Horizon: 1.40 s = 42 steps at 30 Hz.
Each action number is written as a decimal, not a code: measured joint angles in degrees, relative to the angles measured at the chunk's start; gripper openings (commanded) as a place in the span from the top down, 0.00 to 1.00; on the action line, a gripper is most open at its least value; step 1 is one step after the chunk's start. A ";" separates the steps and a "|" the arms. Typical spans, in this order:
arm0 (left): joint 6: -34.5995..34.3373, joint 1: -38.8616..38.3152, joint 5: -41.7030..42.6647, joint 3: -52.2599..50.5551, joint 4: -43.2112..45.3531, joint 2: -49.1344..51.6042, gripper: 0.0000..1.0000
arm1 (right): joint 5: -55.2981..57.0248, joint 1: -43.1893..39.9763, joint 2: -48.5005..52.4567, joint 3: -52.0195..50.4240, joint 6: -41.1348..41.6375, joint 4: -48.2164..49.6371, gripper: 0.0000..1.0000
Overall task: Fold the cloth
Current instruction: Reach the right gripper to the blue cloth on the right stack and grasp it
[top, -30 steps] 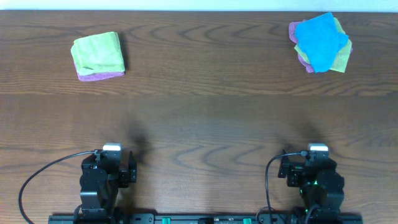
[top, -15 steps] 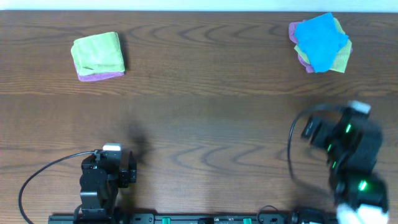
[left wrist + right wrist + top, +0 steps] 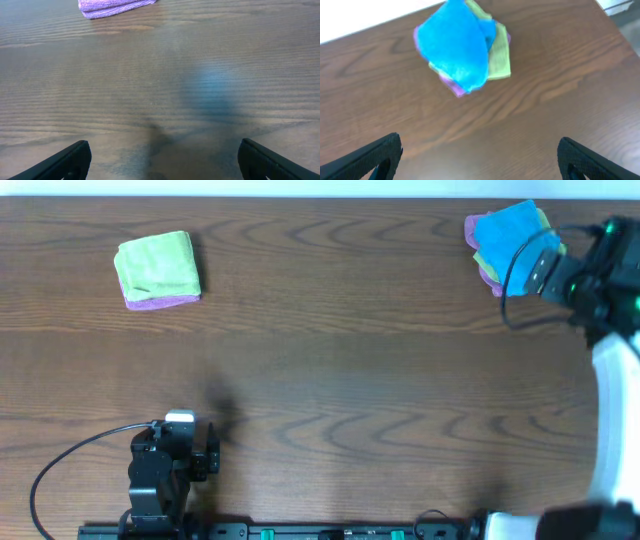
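Note:
The sky-blue cloth (image 3: 510, 240) lies crumpled on top of a pile at the far right of the table, over a lime-green cloth (image 3: 548, 278) and a purple cloth (image 3: 488, 275). In the right wrist view the blue cloth (image 3: 455, 47) lies ahead of the fingers, well apart from them. My right gripper (image 3: 540, 272) hangs just right of the pile; in the right wrist view it (image 3: 480, 160) is open and empty over bare wood. My left gripper (image 3: 180, 435) rests at the near left, open and empty (image 3: 162, 160).
A folded lime-green cloth on a purple one (image 3: 157, 268) sits at the far left; its purple edge (image 3: 112, 6) shows at the top of the left wrist view. The table's far edge (image 3: 320, 196) and right corner (image 3: 615, 20) are close to the pile.
My right arm has swung from its rest spot at the near right up to the far right, beside the cloth pile. The left arm and the cloths have not moved.

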 measured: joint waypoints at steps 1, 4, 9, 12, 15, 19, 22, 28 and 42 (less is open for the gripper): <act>0.00 0.00 0.00 0.00 0.00 0.00 0.05 | -0.02 -0.28 1.88 1.68 -0.11 0.17 0.01; 0.00 0.00 0.00 0.00 0.00 0.00 0.05 | -0.81 -1.09 8.35 7.50 -1.51 0.68 0.01; 0.00 0.00 0.00 0.00 0.00 0.00 0.05 | -2.95 -1.40 15.54 10.99 -3.98 4.98 0.01; 0.00 0.00 0.00 0.00 0.00 0.00 0.05 | -3.48 -1.40 17.79 11.02 -4.72 5.92 0.01; 0.00 0.00 0.00 0.00 0.00 0.00 0.05 | -4.07 -1.40 19.28 11.02 -5.09 10.25 0.01; 0.00 0.00 0.00 0.00 0.00 -0.02 0.05 | -5.33 -1.40 21.49 11.08 -5.81 17.59 0.01; 0.00 0.00 0.00 0.00 0.00 -0.02 0.05 | -5.97 -1.40 24.61 11.13 -5.97 22.91 0.01; 0.00 0.00 0.00 0.00 0.00 -0.02 0.05 | -7.10 -1.40 31.58 11.13 -5.60 30.14 0.01; 0.00 0.00 0.00 0.00 0.00 -0.02 0.05 | -9.20 -1.40 40.46 11.13 -4.04 33.46 0.01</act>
